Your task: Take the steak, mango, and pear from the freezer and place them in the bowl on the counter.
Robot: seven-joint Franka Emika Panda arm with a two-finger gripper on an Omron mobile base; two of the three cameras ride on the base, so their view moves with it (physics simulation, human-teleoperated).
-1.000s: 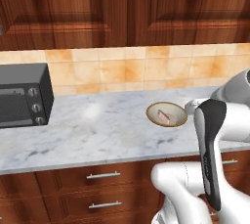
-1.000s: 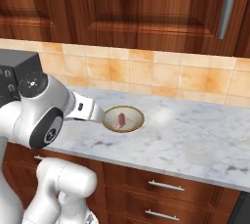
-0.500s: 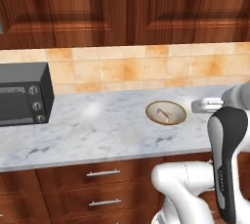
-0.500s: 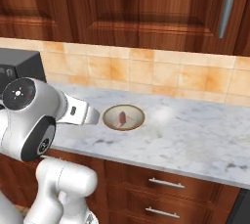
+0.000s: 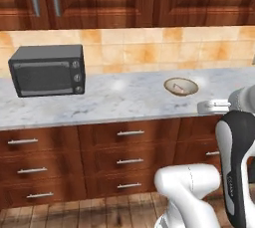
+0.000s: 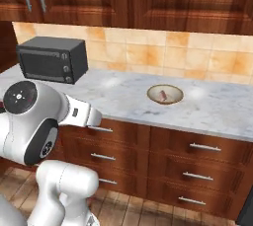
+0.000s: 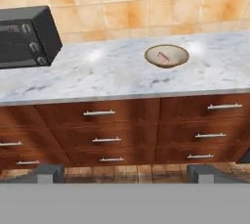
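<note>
Backing off, the base leaves the bench (image 7: 122, 78) farther ahead; the steak (image 7: 164, 57) lies in the bowl (image 7: 166, 56), well beyond the empty, wide-open tool (image 7: 122, 171). Mango and pear remain.

text: none legible | microwave (image 5: 48, 70) knobs: marks too small to read

Even, soft rendered light; pale glare patches on the counter (image 5: 119, 97); slightly blurry.
</note>
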